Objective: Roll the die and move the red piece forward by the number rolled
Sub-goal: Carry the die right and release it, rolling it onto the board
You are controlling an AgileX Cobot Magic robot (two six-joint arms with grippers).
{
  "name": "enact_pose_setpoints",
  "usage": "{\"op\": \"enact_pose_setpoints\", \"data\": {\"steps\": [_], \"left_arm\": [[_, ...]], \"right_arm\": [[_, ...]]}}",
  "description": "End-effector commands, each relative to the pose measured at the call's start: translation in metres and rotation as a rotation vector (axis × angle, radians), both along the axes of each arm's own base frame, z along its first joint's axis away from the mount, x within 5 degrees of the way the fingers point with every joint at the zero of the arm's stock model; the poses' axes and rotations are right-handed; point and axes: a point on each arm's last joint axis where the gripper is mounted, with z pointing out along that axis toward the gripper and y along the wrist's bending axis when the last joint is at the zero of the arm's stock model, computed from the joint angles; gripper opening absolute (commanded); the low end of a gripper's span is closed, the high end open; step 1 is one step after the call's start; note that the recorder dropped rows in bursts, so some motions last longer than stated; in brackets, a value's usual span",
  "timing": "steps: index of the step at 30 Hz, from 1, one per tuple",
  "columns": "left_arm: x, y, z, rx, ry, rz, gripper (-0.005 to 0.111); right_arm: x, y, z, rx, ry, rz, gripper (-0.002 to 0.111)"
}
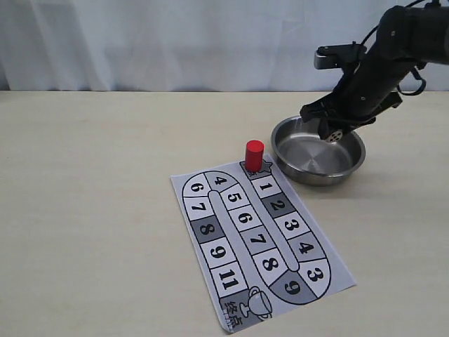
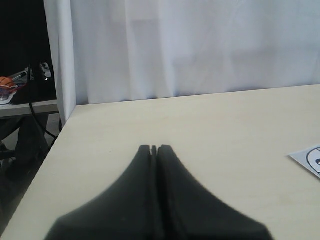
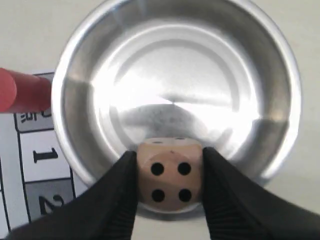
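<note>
Right end effector grasping die (four-pip face) over bowl, left end effector clenched, apparently empty.

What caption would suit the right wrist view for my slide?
The jaws hold the die over the steel bowl, four pips facing the camera; red piece on the board.

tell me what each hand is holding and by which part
The right hand grips the die by two opposite side faces, above the bowl. The left hand is shut on nothing.
</note>
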Motion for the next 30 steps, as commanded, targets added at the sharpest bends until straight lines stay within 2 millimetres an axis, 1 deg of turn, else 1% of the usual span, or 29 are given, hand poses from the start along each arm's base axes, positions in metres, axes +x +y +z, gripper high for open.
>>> {"op": "enact_pose_setpoints", "data": {"steps": [1, 3, 8, 12, 15, 18, 22, 25, 26, 29, 30], "left_arm": [[0.0, 0.0, 0.0, -0.009, -0.009, 0.0, 0.0], [0.0, 0.0, 0.0, -0.009, -0.009, 0.0, 0.0], [0.0, 0.0, 0.0, -0.009, -0.009, 0.0, 0.0], [0.0, 0.0, 0.0, -0.009, -0.009, 0.0, 0.0], [0.0, 0.0, 0.0, -0.009, -0.009, 0.0, 0.0], [0.0, 0.0, 0.0, -0.009, -0.009, 0.0, 0.0], [0.0, 0.0, 0.0, -0.009, -0.009, 0.0, 0.0], [0.0, 0.0, 0.0, -0.009, -0.009, 0.0, 0.0], [0.0, 0.0, 0.0, -0.009, -0.009, 0.0, 0.0], [0.0, 0.0, 0.0, -0.009, -0.009, 0.0, 0.0], [0.0, 0.0, 0.0, -0.009, -0.009, 0.0, 0.0]], "right_arm": [[-0.024, -0.01, 0.015, -0.046, -0.004, -0.062, 0.004], [-0.038, -0.016, 0.018, -0.085, -0.03, -0.086, 0.004], [-0.075, -0.038, 0.017, -0.156, -0.005, -0.148, 0.004], [-0.098, -0.066, 0.009, -0.164, 0.023, -0.228, 0.004], [-0.114, -0.086, -0.002, -0.182, 0.051, -0.27, 0.004], [-0.124, -0.098, -0.008, -0.188, 0.054, -0.296, 0.004], [-0.125, -0.097, -0.011, -0.191, 0.058, -0.239, 0.004], [-0.123, -0.084, -0.017, -0.099, 0.089, -0.163, 0.005], [-0.122, -0.079, -0.02, -0.052, 0.098, -0.136, 0.007], [-0.117, -0.062, -0.029, 0.133, 0.106, -0.078, 0.025], [-0.115, -0.057, -0.032, 0.19, 0.102, -0.07, 0.039]]}}
